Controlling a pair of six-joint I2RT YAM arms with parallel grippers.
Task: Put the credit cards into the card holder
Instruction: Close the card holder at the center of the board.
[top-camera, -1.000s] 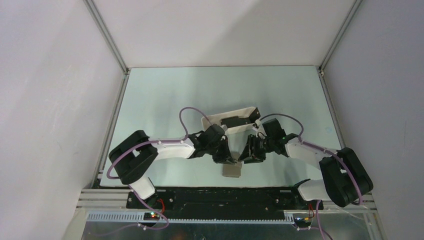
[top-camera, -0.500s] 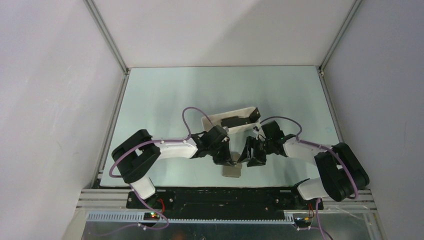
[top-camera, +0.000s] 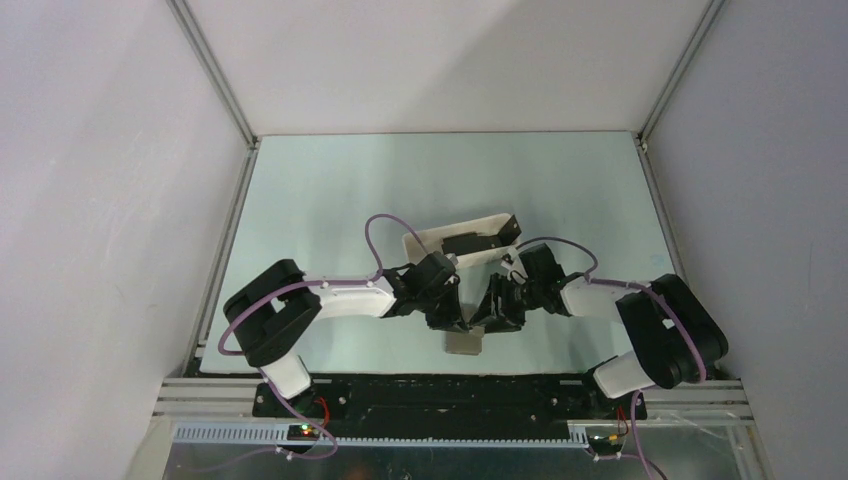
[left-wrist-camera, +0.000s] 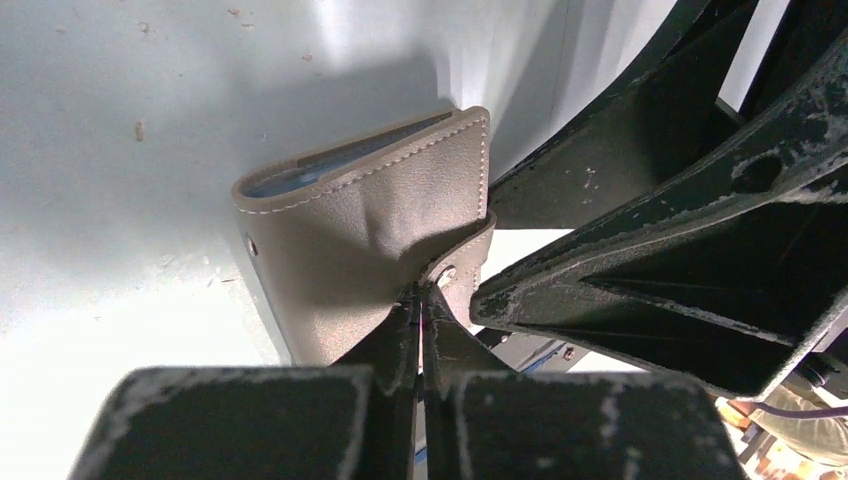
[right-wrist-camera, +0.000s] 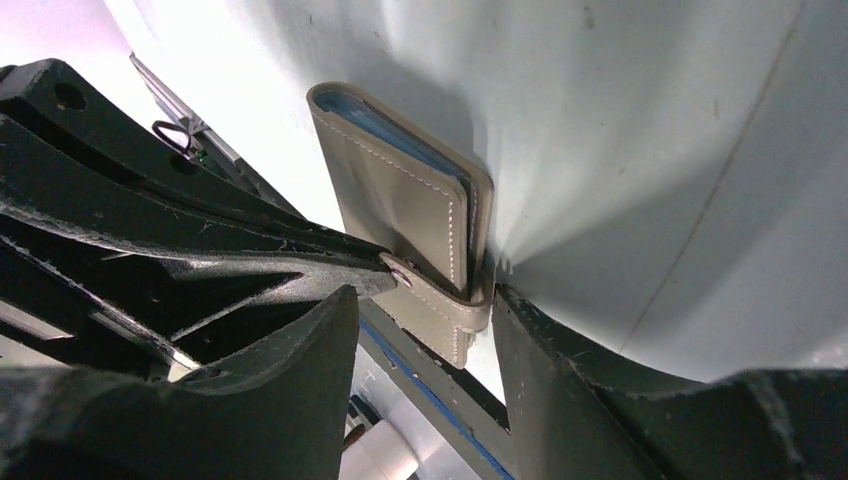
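Note:
The grey-brown card holder (top-camera: 463, 344) lies folded on the table near the front edge, its light blue pockets showing at the edge (left-wrist-camera: 300, 178). My left gripper (left-wrist-camera: 421, 292) is shut on its closing tab (right-wrist-camera: 441, 301) and also shows in the top view (top-camera: 460, 325). My right gripper (right-wrist-camera: 424, 300) is open and straddles the tab end of the card holder (right-wrist-camera: 400, 200), one finger (right-wrist-camera: 540, 345) against its edge. In the top view it (top-camera: 490, 320) sits just right of the left gripper. Dark credit cards (top-camera: 470, 243) lie in the white tray.
The long white tray (top-camera: 428, 243) stands tilted on the table just behind both grippers. The table's front edge and black base rail (top-camera: 450, 392) run close in front of the card holder. Grey walls enclose the table on the left, right and back.
My right gripper has moved down and opened wider at the card holder, beside the left gripper. The left gripper has stayed at the tab.

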